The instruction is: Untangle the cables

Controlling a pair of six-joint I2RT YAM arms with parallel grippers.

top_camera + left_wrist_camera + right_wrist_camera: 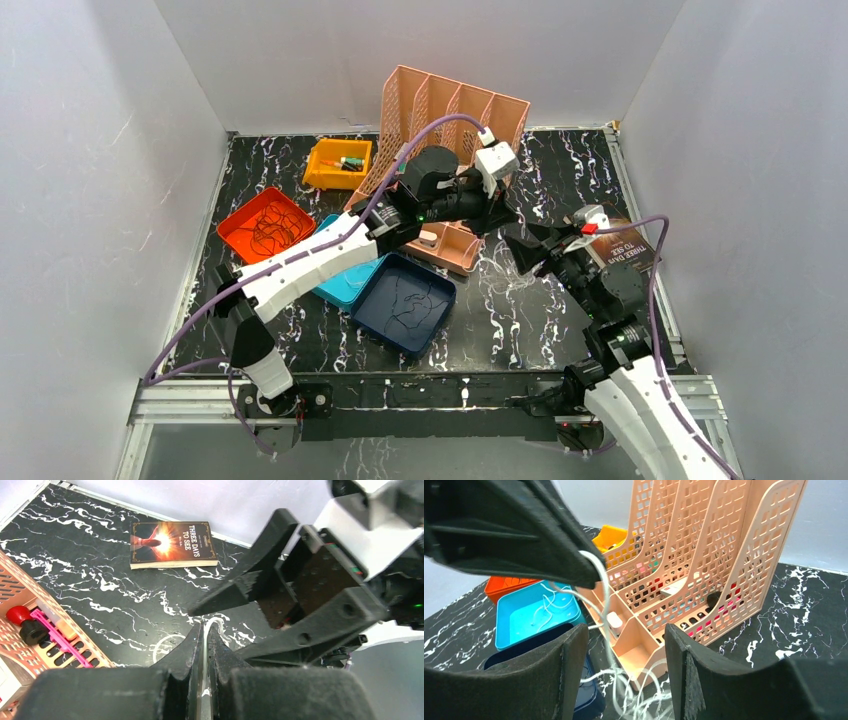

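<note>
**Clerk:** Item 1, far left?

**Checker:** Orange tray (244, 209), 9 o'clock on the counter (520, 310). It holds a curl of dark cables (270, 226). Item 2 is a yellow bin (325, 178) at 11 o'clock, with contents too small to name.

**Clerk:** Next along?

**Checker:** Item 3 is a teal tray (509, 625), largely under the left arm in the top view. Item 4 is a navy tray (384, 330), set against the teal one at its 4 o'clock side. More dark cables lie on its floor.

**Clerk:** Centre?

**Checker:** Item 5 is a pink file rack (455, 105), 12 o'clock, upright, with small goods in its lower slots. Item 6 is the left tool (205, 642), raised off the counter at the rack's 5 o'clock. Its fingers are clenched on white cables (630, 692). The strands leave its tip and hang down to a tangled bunch low by the rack's foot, and 1 strand trails off toward the teal tray.

**Clerk:** Right side?

**Checker:** Item 7 is the right tool (625, 632), just beside the left tool at its 4 o'clock, jaws apart and gripping nothing. 1 hanging strand passes through the gap between them. Whether it touches either finger cannot be told. Item 8 is a book (172, 544), 3 o'clock, lying flat with its cover up, partly under the right arm in the top view.
</note>
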